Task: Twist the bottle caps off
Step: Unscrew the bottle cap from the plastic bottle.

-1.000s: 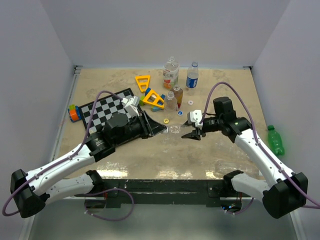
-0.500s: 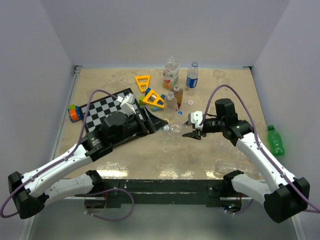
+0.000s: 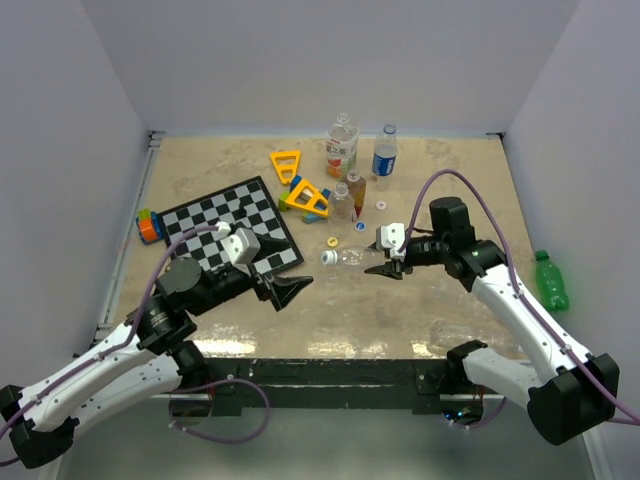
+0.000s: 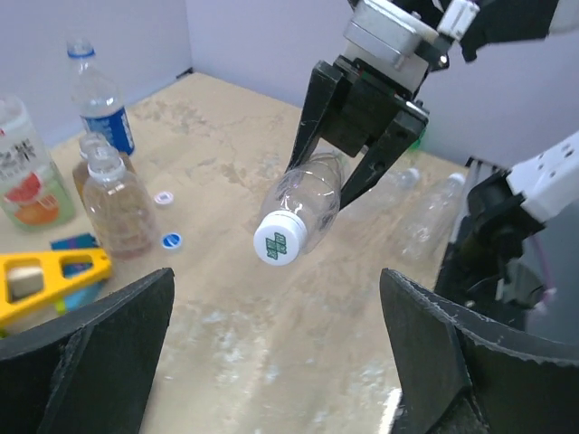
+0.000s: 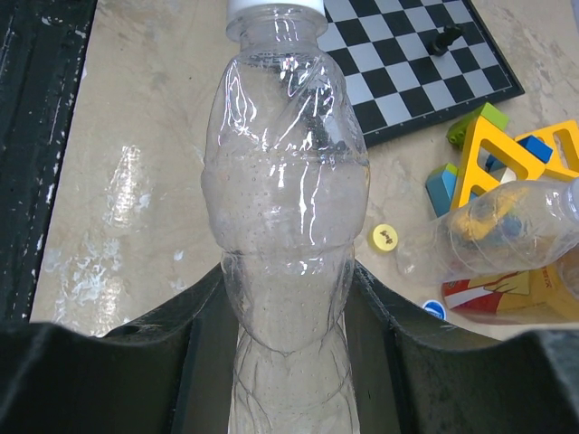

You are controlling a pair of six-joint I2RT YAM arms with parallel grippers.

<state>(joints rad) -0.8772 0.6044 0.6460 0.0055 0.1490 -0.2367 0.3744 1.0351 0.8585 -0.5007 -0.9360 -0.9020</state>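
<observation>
While my left gripper [image 3: 289,291] hangs with its jaws spread wide and nothing between them, near the front of the table [image 3: 440,190] just beside the chessboard [image 3: 222,218], the white cap [image 3: 328,258] sits on its bottle a little to the right, facing straight at me in the left wrist view. The clear bottle [image 3: 352,257] lies level in the air above the table, neck toward my left side, and my right gripper [image 3: 388,262] is clamped around its body. I judge the step in hand to be taking hold of that cap to twist it off. To do it well I should bring the left jaws in along the bottle's axis, centre the cap between the fingers, and close on the cap alone, not the neck. The right grip must be firm enough that the thin wall neither spins nor crumples.
</observation>
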